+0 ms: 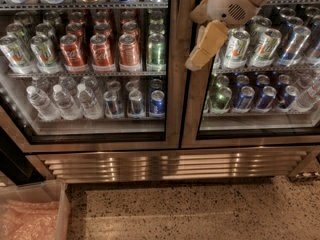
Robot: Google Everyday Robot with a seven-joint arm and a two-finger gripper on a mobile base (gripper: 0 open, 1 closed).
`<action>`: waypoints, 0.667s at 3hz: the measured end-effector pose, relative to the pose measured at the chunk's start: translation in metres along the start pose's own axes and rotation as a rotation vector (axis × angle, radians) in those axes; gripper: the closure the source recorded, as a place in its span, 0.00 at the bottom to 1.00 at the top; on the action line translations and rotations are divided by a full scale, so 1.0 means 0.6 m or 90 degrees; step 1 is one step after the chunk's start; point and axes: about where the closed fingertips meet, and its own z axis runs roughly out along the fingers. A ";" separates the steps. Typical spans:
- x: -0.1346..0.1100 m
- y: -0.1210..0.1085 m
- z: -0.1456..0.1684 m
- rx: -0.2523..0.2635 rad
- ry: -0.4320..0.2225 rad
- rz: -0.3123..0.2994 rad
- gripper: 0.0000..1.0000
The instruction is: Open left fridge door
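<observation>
Steel-framed glass left fridge door (90,69), closed, left half of view, red cans (102,51) and water bottles (62,101) behind. Just right of its edge, before right door (250,134): cream gripper (202,49) hanging down; open or closed, cannot tell. Grille (170,164) below.

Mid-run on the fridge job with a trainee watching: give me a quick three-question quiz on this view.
1. True or false: the left fridge door is shut.
2. Where is the end effector? A) down by the floor B) high up, just right of that door's right edge C) at the far left of the view
3. Fill in: on the shelf below the red soda cans, the clear containers at the left are ____.
Key: 1 true; 2 B; 3 water bottles.
</observation>
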 end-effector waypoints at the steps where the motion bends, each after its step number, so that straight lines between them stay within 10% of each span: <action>1: 0.001 0.001 0.006 0.001 -0.029 0.021 0.00; 2: 0.001 -0.006 0.003 0.009 -0.047 0.034 0.00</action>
